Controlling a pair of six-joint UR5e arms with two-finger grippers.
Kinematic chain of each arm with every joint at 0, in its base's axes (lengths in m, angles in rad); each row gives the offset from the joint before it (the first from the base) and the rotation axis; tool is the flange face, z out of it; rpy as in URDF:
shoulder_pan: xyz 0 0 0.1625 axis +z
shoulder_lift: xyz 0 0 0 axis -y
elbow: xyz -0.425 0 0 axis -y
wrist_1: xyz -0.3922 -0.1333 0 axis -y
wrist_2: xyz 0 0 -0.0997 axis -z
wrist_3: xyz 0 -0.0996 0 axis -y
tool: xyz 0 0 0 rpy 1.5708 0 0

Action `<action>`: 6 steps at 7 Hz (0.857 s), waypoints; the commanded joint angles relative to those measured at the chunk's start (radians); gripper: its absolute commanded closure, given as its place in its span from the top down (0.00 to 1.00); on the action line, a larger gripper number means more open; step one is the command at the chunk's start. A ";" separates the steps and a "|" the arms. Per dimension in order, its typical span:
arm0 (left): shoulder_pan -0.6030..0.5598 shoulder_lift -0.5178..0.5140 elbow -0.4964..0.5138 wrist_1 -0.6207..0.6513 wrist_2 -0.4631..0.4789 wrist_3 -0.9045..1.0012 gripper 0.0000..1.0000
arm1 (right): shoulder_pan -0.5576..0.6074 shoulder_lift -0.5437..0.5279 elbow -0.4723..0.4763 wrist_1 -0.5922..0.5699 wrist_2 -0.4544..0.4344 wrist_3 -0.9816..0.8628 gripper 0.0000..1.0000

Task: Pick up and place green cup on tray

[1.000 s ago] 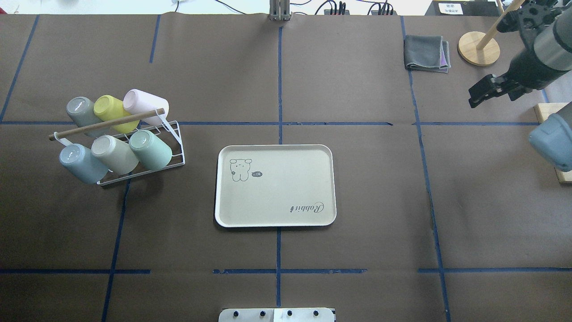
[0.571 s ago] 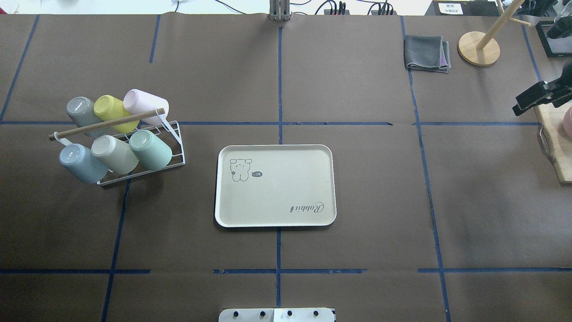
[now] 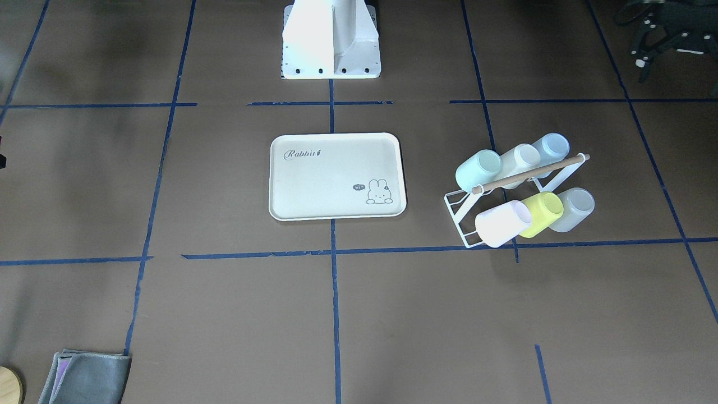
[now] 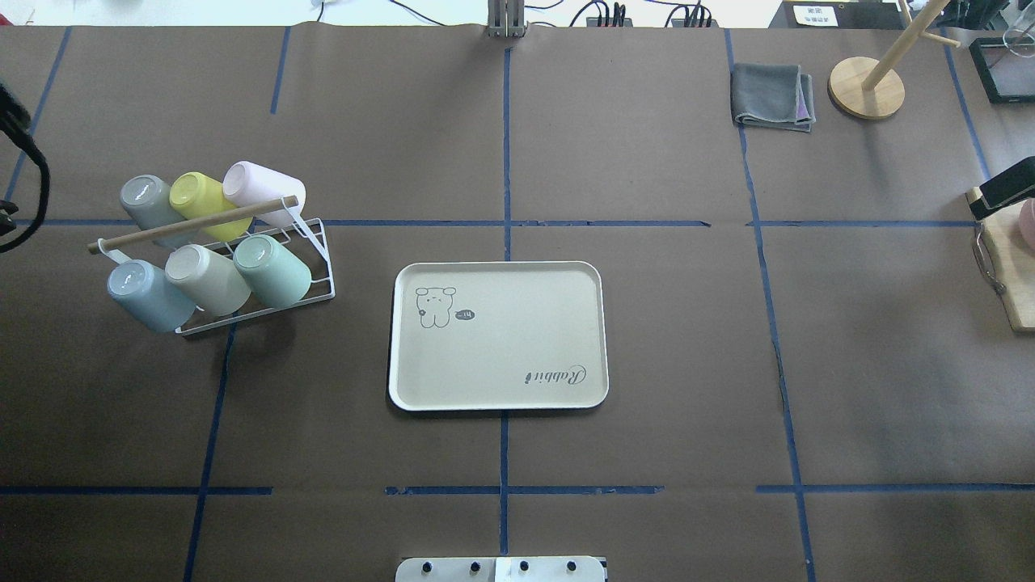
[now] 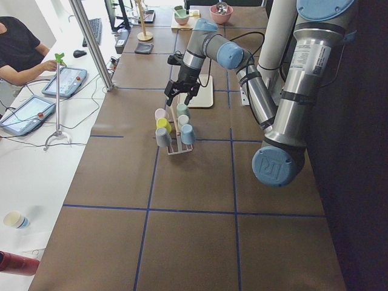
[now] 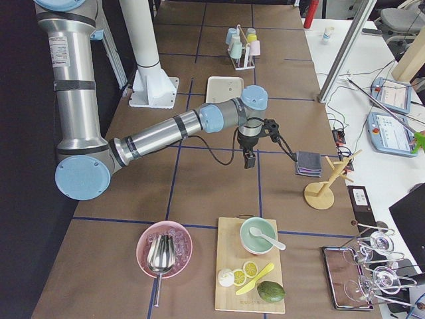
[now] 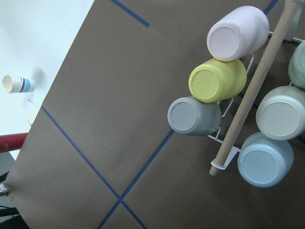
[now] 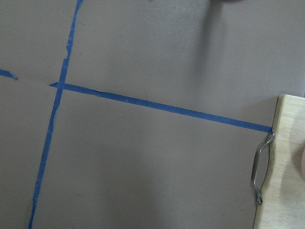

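Noting risk: the green cup (image 4: 272,271) is sitting tilted on the white rack (image 4: 257,314), at the end of a row of 3, just beside the cream cup (image 4: 208,279) and clear of the wooden rod (image 4: 194,225). A sloppy grab could be knocking the neighbour or dragging the rack. The tray (image 4: 501,356) is lying well apart. The left gripper (image 5: 180,93) is hovering over the rack, the right gripper (image 6: 248,159) far off; the jaws of the left are wide open, but I cannot tell the jaw opening of the right. The left wrist view is clipping the green cup at its edge; the overhead view is showing it whole.
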 commanded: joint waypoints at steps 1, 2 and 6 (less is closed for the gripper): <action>0.291 -0.028 -0.030 0.132 0.463 0.109 1.00 | 0.003 0.000 -0.004 0.001 0.002 0.000 1.00; 0.376 -0.029 -0.028 0.192 0.586 0.114 1.00 | 0.005 -0.003 -0.006 0.001 0.003 0.000 1.00; 0.619 -0.083 0.042 0.329 0.816 0.392 1.00 | 0.015 -0.020 -0.025 0.001 0.034 0.000 1.00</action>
